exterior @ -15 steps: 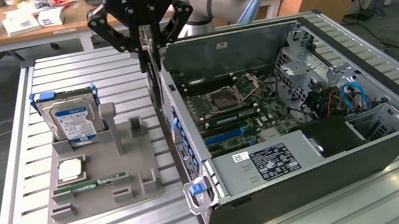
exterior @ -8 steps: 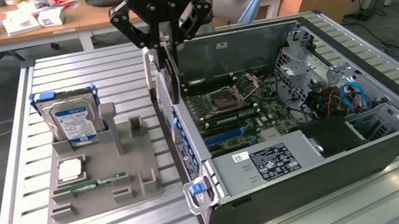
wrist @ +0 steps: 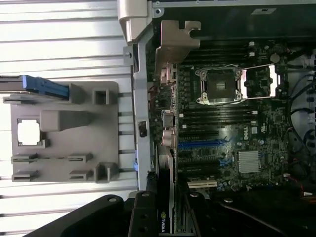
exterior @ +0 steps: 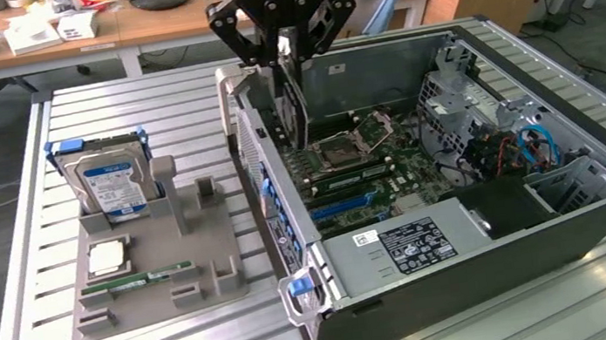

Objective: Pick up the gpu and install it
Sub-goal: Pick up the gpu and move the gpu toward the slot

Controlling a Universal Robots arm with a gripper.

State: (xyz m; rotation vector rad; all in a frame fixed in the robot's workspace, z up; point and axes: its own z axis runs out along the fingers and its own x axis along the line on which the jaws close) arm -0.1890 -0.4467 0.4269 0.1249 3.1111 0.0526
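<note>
The black two-fingered gripper has its fingers clamped on the upper edge of the gpu — a thin, flat, dark rectangular card. The card hangs edge-on and near upright inside the open black-and-grey metal computer case, above the green motherboard and close to the case's rear wall. In the wrist view the card (an NVIDIA mark shows on it) sits between the fingers, near the long blue expansion slot. Whether it is exactly over a slot I cannot tell.

To seat it well, I judge, the card's lower edge should stay parallel to the slot and square over it, with its bracket end kept against the rear wall. The descent should be straight and slow — any tilt would likely jam one corner or scrape nearby components.
</note>
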